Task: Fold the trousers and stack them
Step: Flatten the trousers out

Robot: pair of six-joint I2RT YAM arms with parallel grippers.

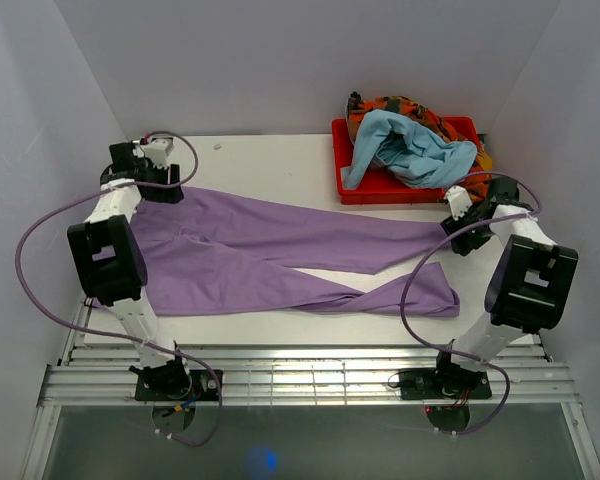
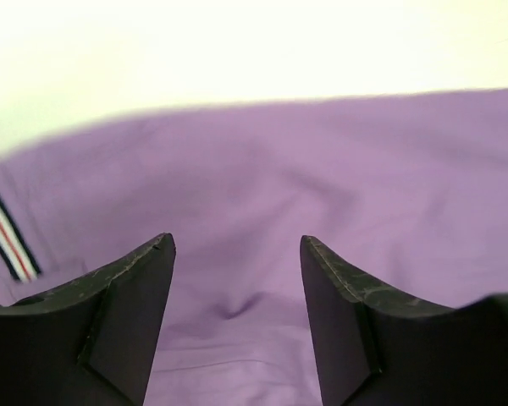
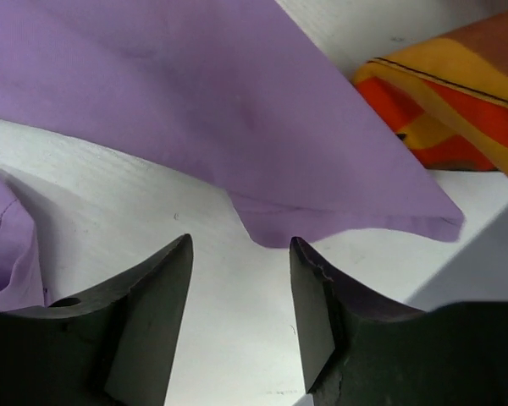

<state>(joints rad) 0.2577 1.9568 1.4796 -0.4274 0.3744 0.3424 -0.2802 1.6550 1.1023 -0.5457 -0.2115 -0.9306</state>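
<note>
White walls are closing in a white table [image 1: 270,150], and the trousers [image 1: 260,250] are lying spread almost full length across it, waist to the left and legs running right, not yet folded. Judging by that, the first fold is only getting under way, with the two arms reaching toward opposite ends of the far edge. The left hand [image 2: 237,254] is hovering over the waist end, released, with its jaws parted and nothing between them, and the striped waistband [image 2: 4,228] is showing just off to its left. The right hand [image 3: 241,254] is likewise standing open over bare table, with the hem [image 3: 356,222] of the far leg lying just ahead of it. The next move is probably calling for the right hand to pinch the hem briefly on its own while the left moves to the middle of the trousers, before one leg is laid on the other. The fabric is looking thin, soft and matte lilac, wrinkling gently. The near leg is twisting over itself close to its cuff and may be needing smoothing. At the far right a red plastic tray [image 1: 345,165] is holding a crumpled pale-blue garment [image 1: 410,150] and an orange patterned cloth [image 1: 420,108].
</note>
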